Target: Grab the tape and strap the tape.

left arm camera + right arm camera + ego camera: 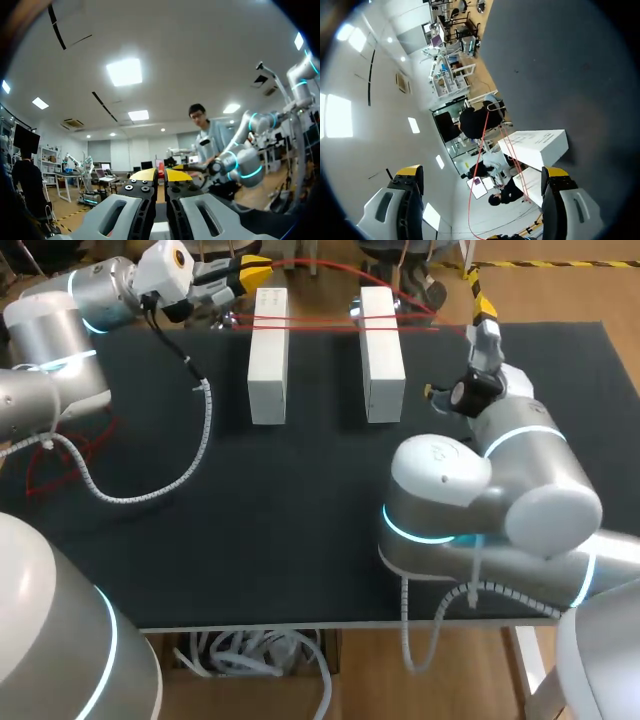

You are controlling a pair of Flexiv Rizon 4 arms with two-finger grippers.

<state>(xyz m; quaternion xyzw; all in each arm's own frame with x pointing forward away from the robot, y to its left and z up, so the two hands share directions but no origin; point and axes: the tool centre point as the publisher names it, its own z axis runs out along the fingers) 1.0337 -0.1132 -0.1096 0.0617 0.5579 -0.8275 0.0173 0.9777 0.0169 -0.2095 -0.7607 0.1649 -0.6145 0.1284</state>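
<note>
Two white blocks (267,355) (381,353) stand side by side at the back of the black table (300,530). Red tape (320,322) lies across their far ends, and another stretch of it arcs above them. My left gripper (250,270) hovers beyond the left block, shut on the tape (161,169), which shows red between its yellow tips (145,175). At the back right, just right of the right block, my right gripper (484,312) stands open. In the right wrist view the tape (481,150) runs through the wide gap of that gripper (482,172) without touching its fingers, with a white block (540,146) ahead.
More red tape (60,455) lies in a loose tangle at the table's left edge. The left arm's white coiled cable (150,490) sags over the left part of the table. Small shiny metal pieces (355,308) sit by the blocks' far ends.
</note>
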